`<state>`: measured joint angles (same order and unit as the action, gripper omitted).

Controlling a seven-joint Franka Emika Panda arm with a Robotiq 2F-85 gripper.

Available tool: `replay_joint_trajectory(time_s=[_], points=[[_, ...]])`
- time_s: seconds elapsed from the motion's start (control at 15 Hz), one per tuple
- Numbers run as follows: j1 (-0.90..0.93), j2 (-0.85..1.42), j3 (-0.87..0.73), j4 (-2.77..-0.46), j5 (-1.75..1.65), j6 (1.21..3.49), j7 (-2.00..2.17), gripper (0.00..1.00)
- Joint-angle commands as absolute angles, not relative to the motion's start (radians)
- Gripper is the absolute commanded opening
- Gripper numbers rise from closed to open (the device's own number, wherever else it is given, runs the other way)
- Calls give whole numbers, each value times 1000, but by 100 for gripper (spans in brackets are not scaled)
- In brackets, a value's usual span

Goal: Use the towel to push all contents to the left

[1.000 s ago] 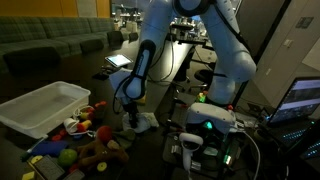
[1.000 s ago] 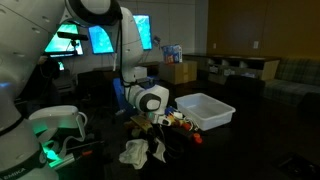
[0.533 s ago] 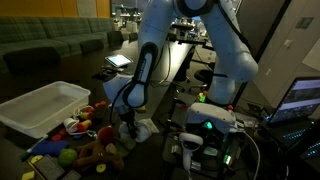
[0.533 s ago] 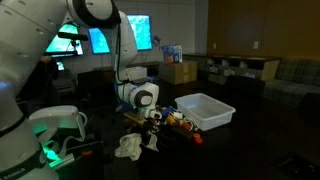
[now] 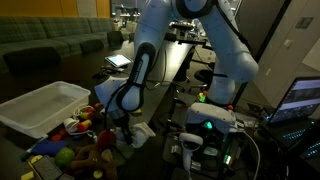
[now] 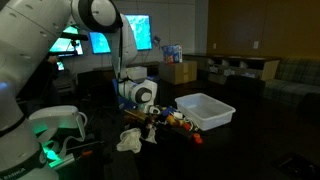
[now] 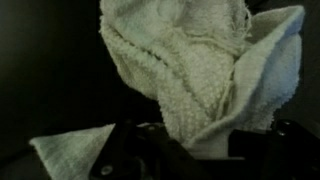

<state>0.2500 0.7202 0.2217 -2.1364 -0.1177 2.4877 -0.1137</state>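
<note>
Wrist view: towel [image 7: 190, 70] white, coarse terry, bunched in deep folds; its gathered lower part is clamped between the gripper [image 7: 195, 150] fingers [image 7: 130, 155], the bulk fanning out just past the fingertips. In an exterior view the toy pile [image 5: 85, 140] lies just beyond the fingers, the white bin [image 5: 40, 105] farther off

One towel [image 6: 130, 140], one white bin [image 5: 35, 118], and perhaps a dozen small toys [image 5: 82, 140].

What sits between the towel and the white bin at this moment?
A heap of small colourful toys lies between the towel and the bin, right up against the bin. Both exterior views show it.
</note>
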Motion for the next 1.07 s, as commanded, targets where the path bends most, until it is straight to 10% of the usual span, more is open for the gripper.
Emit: replay_joint_trajectory(time_s=[0.0, 1.0], points=[[247, 774, 246, -2034, -104, 2433, -152, 1], [264, 921, 317, -1760, -73, 2288, -233, 1]])
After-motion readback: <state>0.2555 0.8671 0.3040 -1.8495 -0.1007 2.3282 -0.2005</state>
